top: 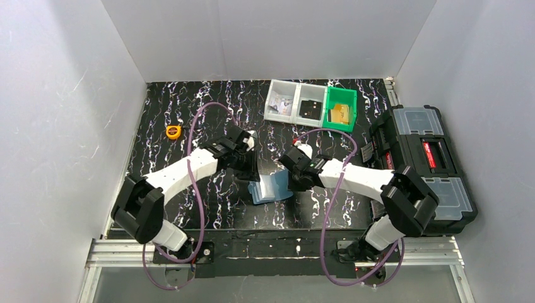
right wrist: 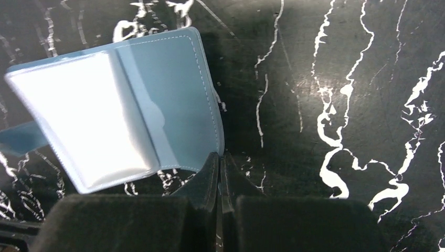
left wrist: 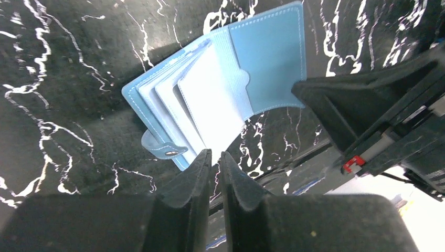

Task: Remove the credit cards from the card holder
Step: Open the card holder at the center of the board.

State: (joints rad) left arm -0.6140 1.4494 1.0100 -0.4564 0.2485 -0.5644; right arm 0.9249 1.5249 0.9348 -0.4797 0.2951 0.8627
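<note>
The dusty-blue card holder lies open on the black marbled table between my two grippers. In the left wrist view it shows fanned pale inner sleeves and a snap tab. No card face can be made out; the sleeves glare white. My left gripper is shut with only a thin gap, tips in the air well above the holder, nothing between them. My right gripper is shut at the near corner of the holder's cover and seems to pinch its edge.
Two clear bins and a green bin stand at the back. A black toolbox fills the right side. An orange tape measure lies at the back left. The right arm's gripper body looms close in the left wrist view.
</note>
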